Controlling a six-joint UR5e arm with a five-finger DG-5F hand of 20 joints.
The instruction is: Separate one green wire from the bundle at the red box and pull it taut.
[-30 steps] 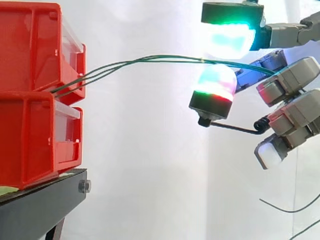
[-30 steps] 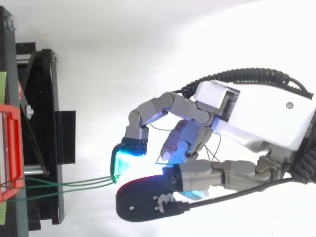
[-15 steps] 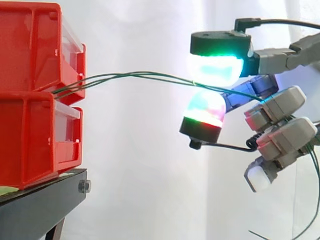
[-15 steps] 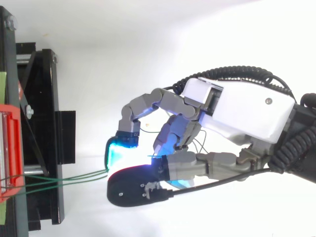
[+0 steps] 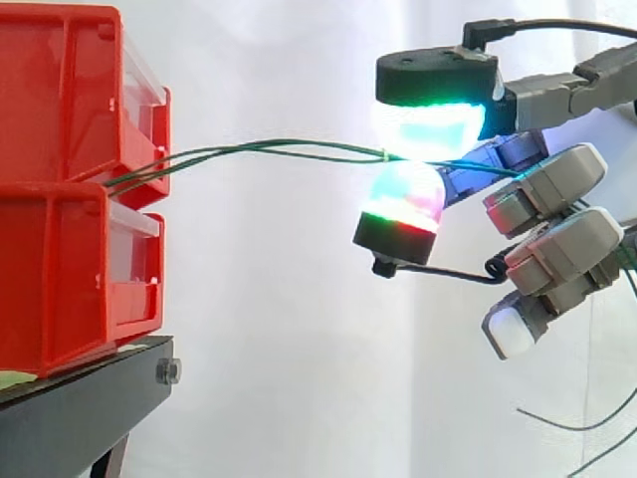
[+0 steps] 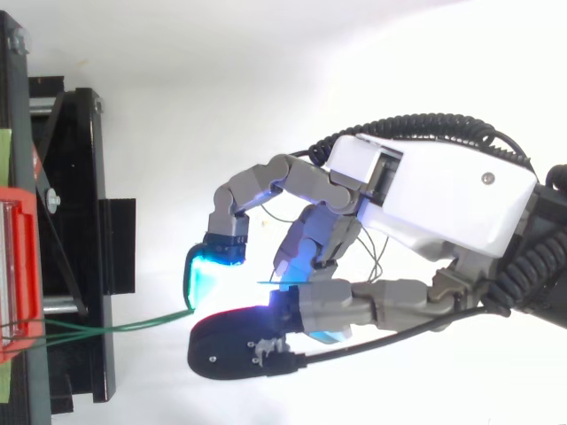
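Red bins (image 5: 70, 189): two, stacked at the left edge of the side view.
Black stand (image 5: 80, 413): lower left, carrying the bins.
Hand (image 6: 434, 199): right half of both views, reaching towards the bins.
Fingertips (image 5: 428, 124): a green-glowing pad above and a red-and-green pad below are pressed together, clamped on the wires. The other fingers curl below and hold nothing.
Green wires (image 5: 269, 149): they leave the seam between the two bins, fan slightly and converge at the pinch, centre frame. They run in a gentle arch, not yet straight. The number of strands in the pinch cannot be told.
Loose tails (image 5: 572, 423): lower right, hanging free.
Handling: judged light, thin and limp. Likely to slide between the pads and to kink if bent sharply.
Hold point: a single strand, left of the pinch, where the strands fan apart.
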